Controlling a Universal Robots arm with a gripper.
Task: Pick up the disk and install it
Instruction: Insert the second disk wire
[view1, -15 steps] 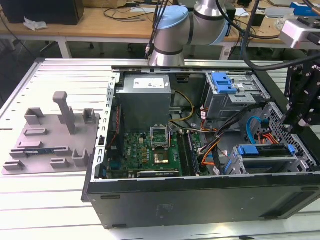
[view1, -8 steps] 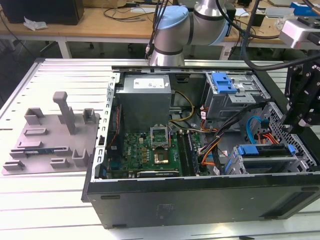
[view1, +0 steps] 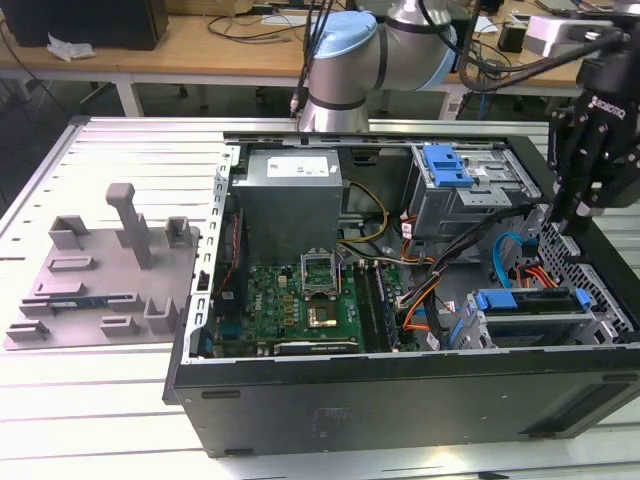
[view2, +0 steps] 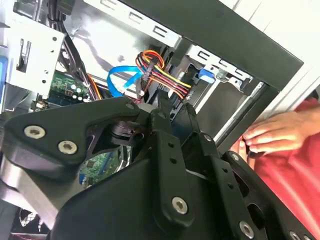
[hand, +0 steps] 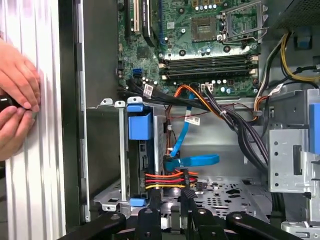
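Observation:
The disk stands on edge in the lower drive cage at the case's corner on the exterior view's right, its blue carrier bracket along the top. In the first wrist view the bracket's blue end shows edge-on inside the cage. My gripper hangs above the case wall just to the exterior view's right of the cage, apart from the disk. It is part open with nothing between its fingers. In both wrist views the gripper points at the red, yellow and black cable bundle.
The open computer case holds a grey power-supply box, a motherboard and an upper cage with a blue latch. A grey fixture plate lies on the exterior view's left. A person's hand rests beside the case.

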